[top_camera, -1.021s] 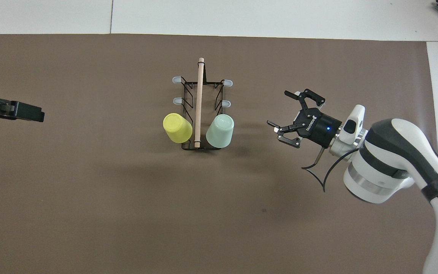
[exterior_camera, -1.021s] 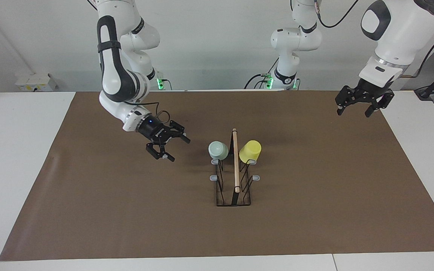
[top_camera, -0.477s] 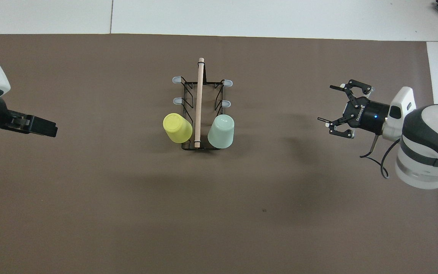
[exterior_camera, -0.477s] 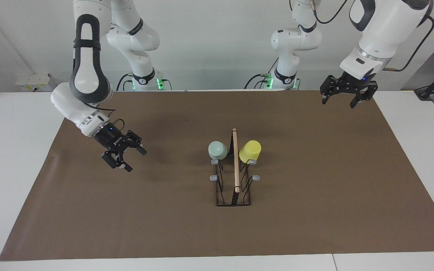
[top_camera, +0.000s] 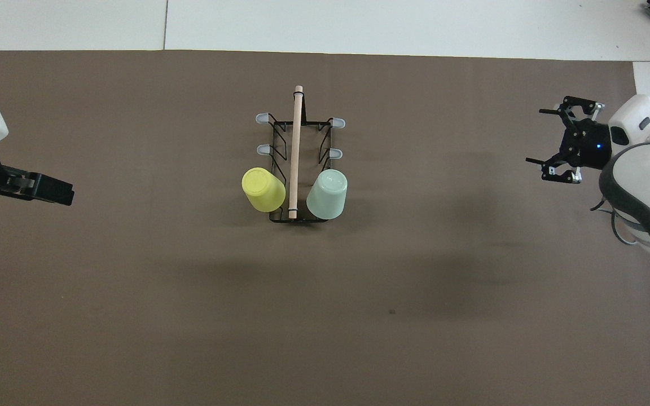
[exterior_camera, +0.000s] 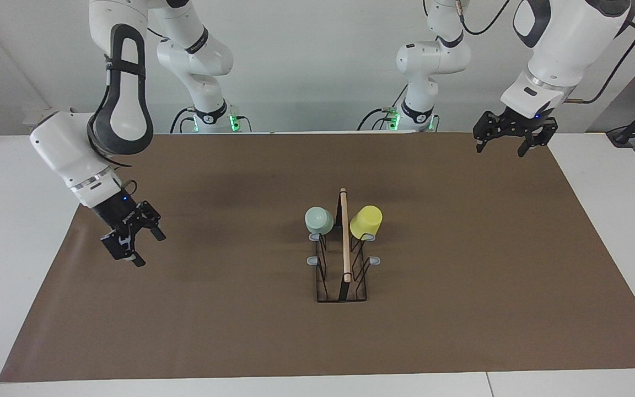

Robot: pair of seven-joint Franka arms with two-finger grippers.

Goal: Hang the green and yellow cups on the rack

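Note:
The black wire rack (exterior_camera: 345, 242) (top_camera: 295, 141) with a wooden top rod stands mid-mat. The mint green cup (exterior_camera: 318, 219) (top_camera: 328, 194) hangs on the prong nearest the robots, toward the right arm's end. The yellow cup (exterior_camera: 366, 221) (top_camera: 263, 189) hangs on the matching prong across the rod. My right gripper (exterior_camera: 151, 251) (top_camera: 535, 135) is open and empty above the mat's edge at its own end. My left gripper (exterior_camera: 500, 151) (top_camera: 62, 192) hangs open and empty over the mat's corner by its base.
A brown mat (exterior_camera: 461, 309) covers most of the white table (exterior_camera: 14, 231). The rack's grey-tipped prongs (exterior_camera: 312, 260) farther from the robots carry nothing. Both arms stand well apart from the rack.
The right gripper has swung away from the rack out to its own end of the mat. The left gripper has drawn back toward its base. The cups have not moved.

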